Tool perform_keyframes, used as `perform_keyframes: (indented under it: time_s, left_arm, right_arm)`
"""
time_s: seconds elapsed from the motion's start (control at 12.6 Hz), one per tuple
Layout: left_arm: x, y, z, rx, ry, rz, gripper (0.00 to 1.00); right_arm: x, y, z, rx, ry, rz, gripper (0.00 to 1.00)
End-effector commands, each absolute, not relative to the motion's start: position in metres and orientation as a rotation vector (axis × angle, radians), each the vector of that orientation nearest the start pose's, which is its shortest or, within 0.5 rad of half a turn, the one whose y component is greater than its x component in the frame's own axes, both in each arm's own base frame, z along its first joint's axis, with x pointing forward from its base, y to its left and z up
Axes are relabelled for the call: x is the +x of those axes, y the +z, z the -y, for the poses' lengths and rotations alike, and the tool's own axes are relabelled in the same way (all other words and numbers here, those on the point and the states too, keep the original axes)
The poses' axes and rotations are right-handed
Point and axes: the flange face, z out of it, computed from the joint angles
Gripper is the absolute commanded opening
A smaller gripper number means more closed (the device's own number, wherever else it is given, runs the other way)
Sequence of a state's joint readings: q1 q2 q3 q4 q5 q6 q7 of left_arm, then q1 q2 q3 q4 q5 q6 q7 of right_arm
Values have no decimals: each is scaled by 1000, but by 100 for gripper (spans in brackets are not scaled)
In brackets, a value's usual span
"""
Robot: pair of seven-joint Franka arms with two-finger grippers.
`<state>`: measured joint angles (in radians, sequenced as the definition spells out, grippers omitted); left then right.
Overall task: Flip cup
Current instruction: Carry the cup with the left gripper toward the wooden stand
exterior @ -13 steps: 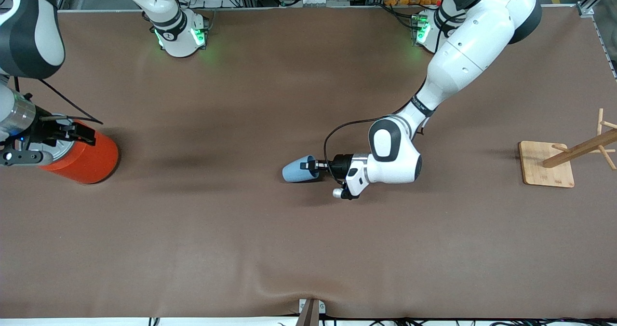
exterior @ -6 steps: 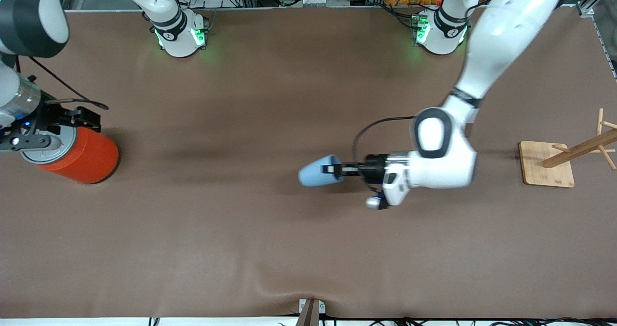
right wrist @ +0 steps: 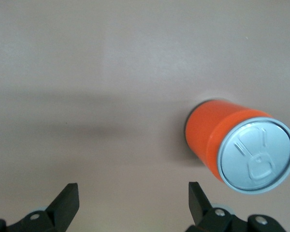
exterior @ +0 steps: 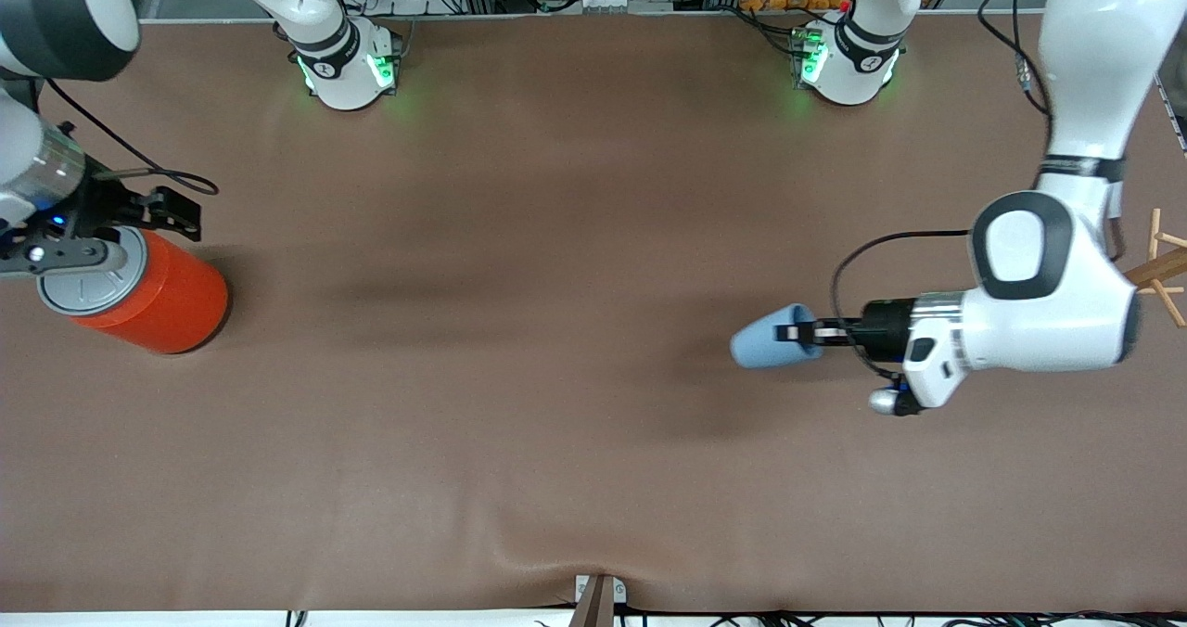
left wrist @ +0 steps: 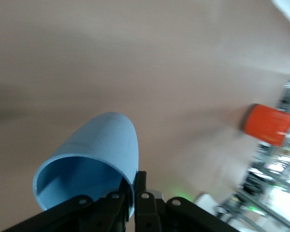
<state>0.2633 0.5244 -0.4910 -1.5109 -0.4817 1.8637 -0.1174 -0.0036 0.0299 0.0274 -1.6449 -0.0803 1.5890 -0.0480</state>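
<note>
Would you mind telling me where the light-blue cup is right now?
The cup is held sideways by the left gripper above the table, toward the left arm's end, near the wooden rack.

High front camera faces the bases; all views share the orange can (exterior: 153,298)

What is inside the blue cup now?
Nothing loose shows inside the cup: only its deeper blue wall and one finger of the left gripper pinching the rim. The gripper covers the lowest part of the inside.
</note>
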Motion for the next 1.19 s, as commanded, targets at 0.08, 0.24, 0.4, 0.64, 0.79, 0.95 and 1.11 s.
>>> perform_keyframes:
  time_s: [0.08,0.24,0.4,0.64,0.79,0.95,1.11]
  left_arm:
    - [657,437,69,2730,-241,-90,0]
    - [651,444,42,2875,-236,-45,0]
    - [650,444,9,2925,-225,-81,0]
    - [639,454,-7,2976,-197,-71,0]
    - [631,462,-6,3045,-160,-47,0]
    - [625,462,-4,3061,-110,-43,0]
    - [627,461,-5,3060,-95,-34,0]
  right_arm:
    - [556,597,3,-3156,116,-7,100]
    - [556,598,-11,-3119,112,-132,100]
    - [557,605,-11,-3120,88,-111,100]
    - [558,615,-10,-3138,56,12,100]
    - [557,619,-7,-3137,77,26,100]
    - [556,622,-10,-3138,72,79,100]
    - [556,623,-10,-3138,82,82,100]
